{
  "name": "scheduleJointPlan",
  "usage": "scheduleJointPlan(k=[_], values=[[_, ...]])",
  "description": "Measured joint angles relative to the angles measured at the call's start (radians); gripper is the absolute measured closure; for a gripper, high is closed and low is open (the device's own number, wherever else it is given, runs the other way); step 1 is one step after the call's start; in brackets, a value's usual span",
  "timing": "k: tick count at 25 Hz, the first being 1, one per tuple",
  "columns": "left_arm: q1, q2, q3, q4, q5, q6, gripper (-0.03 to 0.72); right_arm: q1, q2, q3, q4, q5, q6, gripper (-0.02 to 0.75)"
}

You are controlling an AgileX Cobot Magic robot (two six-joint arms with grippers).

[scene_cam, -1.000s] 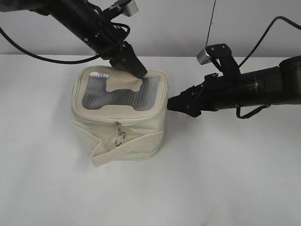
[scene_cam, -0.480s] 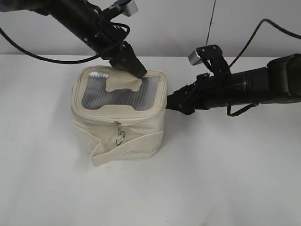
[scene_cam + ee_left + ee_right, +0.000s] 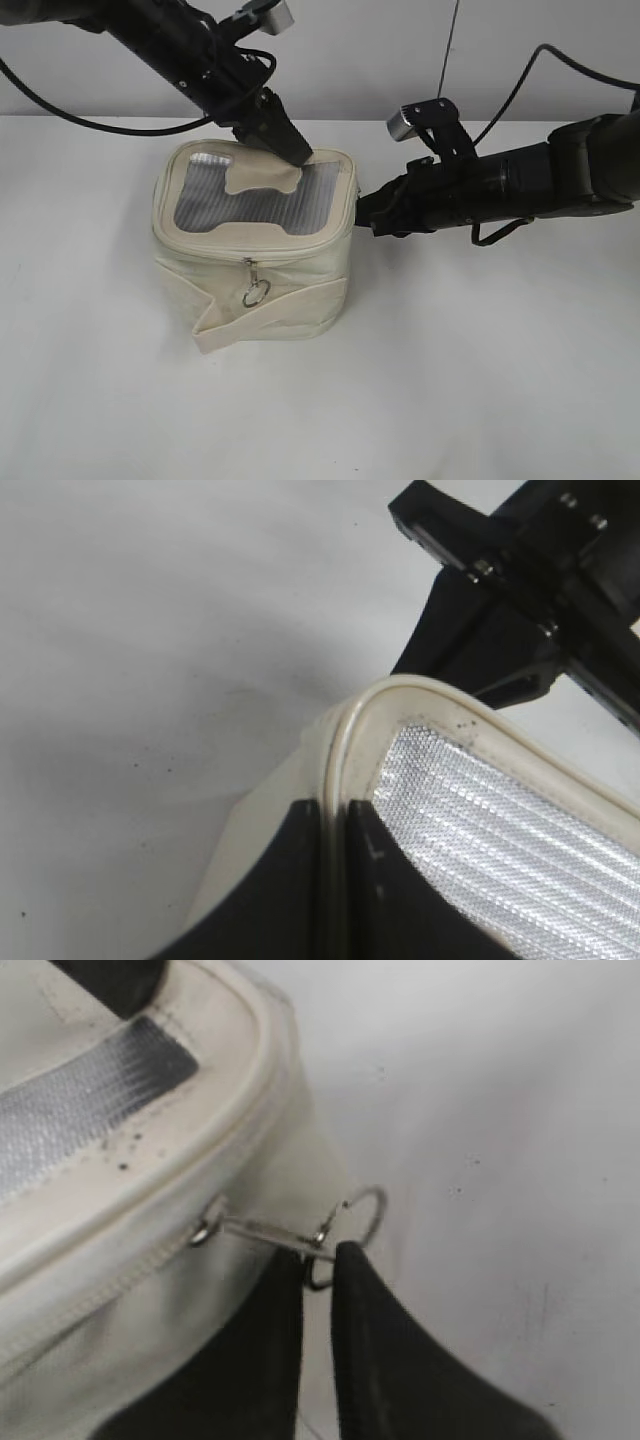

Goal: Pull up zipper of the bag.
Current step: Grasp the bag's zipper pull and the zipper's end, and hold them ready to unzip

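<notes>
White tabletop [image 3: 480, 380]; we see cream canvas bag [image 3: 250, 260], mesh lid. Right pincer [image 3: 318, 1260] at 3 o'clock pinching metal ring pull [image 3: 350, 1230]; left pincer [image 3: 335, 830] clamps rim.

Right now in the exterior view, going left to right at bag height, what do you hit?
bag → front zipper ring → right gripper at the bag's right side → right wrist camera

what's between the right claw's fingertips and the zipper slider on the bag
The metal pull tab with its ring spans that gap in the right wrist view: the right claw pinches the ring end, and the tab runs back to the slider on the bag.
</notes>
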Motion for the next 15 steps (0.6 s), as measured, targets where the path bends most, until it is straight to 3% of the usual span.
scheduleJointPlan(k=[3,6,15], values=[[0.000,0.000,0.000,0.000,0.000,0.000,0.649,0.001,0.007,0.000,-0.017,-0.001,0.029,0.729],[0.000,0.000,0.000,0.001,0.000,0.000,0.649,0.001,0.007,-0.003,-0.061,-0.001,0.078,0.729],[0.000,0.000,0.000,0.001,-0.002,-0.014,0.649,0.001,-0.079,0.038,-0.363,0.007,0.398,0.729]])
